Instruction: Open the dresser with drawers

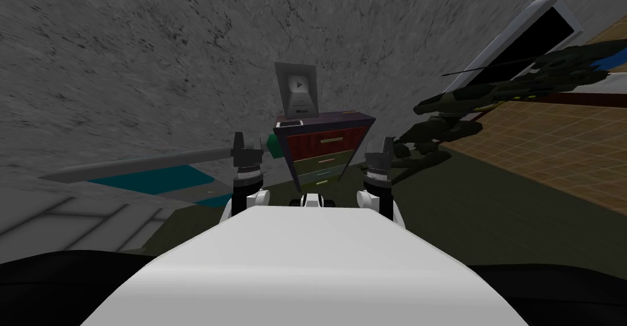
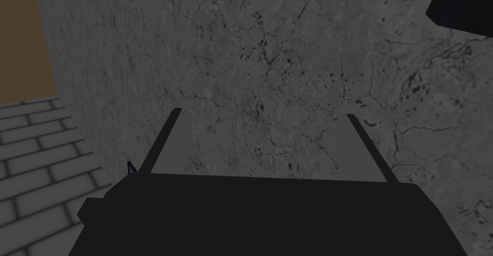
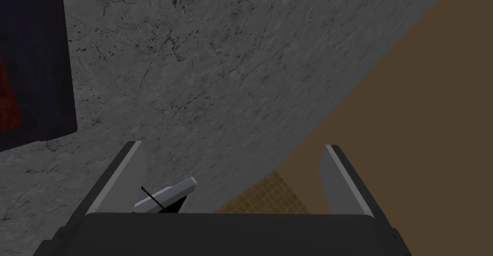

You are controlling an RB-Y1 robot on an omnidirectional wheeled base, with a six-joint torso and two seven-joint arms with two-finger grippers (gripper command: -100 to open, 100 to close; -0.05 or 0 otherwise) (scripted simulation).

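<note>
The dresser (image 1: 324, 151) stands ahead against the grey wall, with a dark purple top and stacked drawers in red, olive and pale teal, each with a light bar handle. A grey framed plaque (image 1: 298, 92) sits on it. My left gripper (image 1: 239, 140) is raised to the dresser's left and my right gripper (image 1: 387, 142) to its right, both short of it. The left gripper (image 2: 264, 112) is open with bare wall between its fingers. The right gripper (image 3: 232, 144) is open and holds nothing. The dresser's purple and red side (image 3: 29, 75) lies off beside that hand.
A dark olive object (image 1: 490, 95) spreads at the right, in front of a white-framed black panel (image 1: 526, 34). Tan tiled wall (image 1: 551, 144) runs along the right. A long grey slab (image 1: 141, 163) over a teal surface (image 1: 147, 178) lies left, and a green object (image 1: 274, 146) is beside the dresser.
</note>
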